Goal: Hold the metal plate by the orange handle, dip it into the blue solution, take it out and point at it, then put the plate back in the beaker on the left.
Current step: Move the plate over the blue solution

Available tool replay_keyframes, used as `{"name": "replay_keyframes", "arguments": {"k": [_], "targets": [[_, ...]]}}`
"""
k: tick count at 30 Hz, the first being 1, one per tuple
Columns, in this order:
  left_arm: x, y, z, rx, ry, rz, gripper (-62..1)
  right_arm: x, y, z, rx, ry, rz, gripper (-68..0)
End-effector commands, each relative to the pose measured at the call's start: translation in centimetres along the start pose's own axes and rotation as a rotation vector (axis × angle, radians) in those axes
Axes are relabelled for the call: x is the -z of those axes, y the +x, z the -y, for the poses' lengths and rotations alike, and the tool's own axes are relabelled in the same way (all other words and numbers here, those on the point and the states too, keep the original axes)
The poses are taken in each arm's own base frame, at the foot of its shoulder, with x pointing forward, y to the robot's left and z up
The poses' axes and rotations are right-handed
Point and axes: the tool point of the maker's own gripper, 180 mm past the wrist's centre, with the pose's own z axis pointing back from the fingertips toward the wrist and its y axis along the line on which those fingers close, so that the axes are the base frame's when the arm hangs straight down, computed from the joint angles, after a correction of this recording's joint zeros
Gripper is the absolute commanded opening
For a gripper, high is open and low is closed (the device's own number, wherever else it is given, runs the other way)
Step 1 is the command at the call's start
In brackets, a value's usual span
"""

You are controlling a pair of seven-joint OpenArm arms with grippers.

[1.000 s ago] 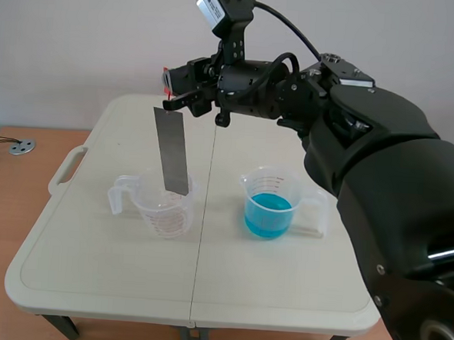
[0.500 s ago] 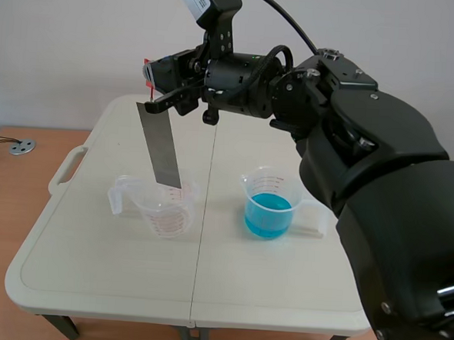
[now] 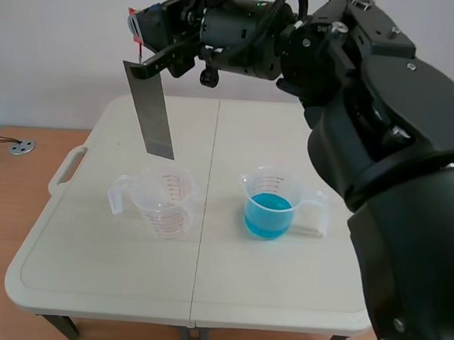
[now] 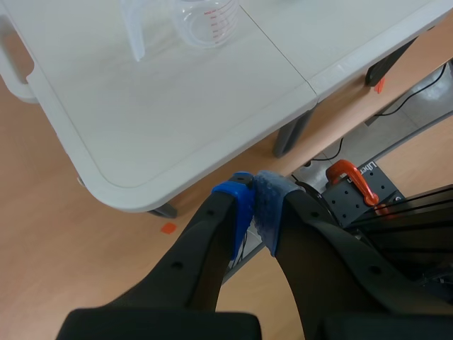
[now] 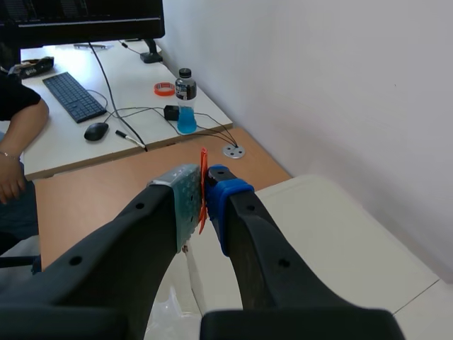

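My right gripper point(image 3: 146, 45) is high over the table's left back part, shut on the thin orange handle point(image 3: 133, 19). The grey metal plate point(image 3: 150, 107) hangs tilted from it, its lower end just above the empty clear beaker point(image 3: 167, 205) on the left. The beaker of blue solution point(image 3: 269, 207) stands to the right. In the right wrist view the orange handle point(image 5: 204, 159) is pinched between the pads of my right gripper point(image 5: 202, 191); the plate is hidden there. My left gripper point(image 4: 253, 202) is shut on nothing, off the table's near edge, with the empty beaker point(image 4: 205, 18) far ahead.
The white folding table point(image 3: 204, 284) has a carry handle point(image 3: 65, 168) on its left. Beyond it a desk holds a keyboard point(image 5: 74, 95) and a bottle point(image 5: 185, 99), with a person's arm point(image 5: 18, 113) beside it. An orange clamp point(image 4: 350, 177) sits below the table.
My right gripper has risen and moved left with the plate. The plate's lower end has come up out of the left beaker.
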Motion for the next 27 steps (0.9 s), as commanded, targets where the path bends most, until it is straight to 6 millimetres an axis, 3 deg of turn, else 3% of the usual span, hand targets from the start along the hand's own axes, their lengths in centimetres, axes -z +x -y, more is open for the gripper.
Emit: {"name": "replay_keyframes", "arguments": {"k": [1, 8, 18, 27], "targets": [[0.1, 0.9, 0.3, -0.008, -0.005, 0.035, -59.3, -0.3, 2.5, 0.0, -0.036, 0.003, 0.062, -66.2], [0.1, 1.0, 0.3, -0.006, -0.005, 0.039, -59.3, -2.9, 4.7, 1.1, -0.103, -0.068, 0.085, -66.2], [0.3, 1.5, 0.1, 0.005, -0.008, 0.054, -59.3, -6.9, 5.0, 3.1, -0.080, -0.144, 0.068, -66.2], [1.0, 3.2, -0.8, 0.039, 0.004, 0.113, -59.3, -10.3, 5.1, 5.5, -0.040, -0.182, 0.057, -66.2]]}}
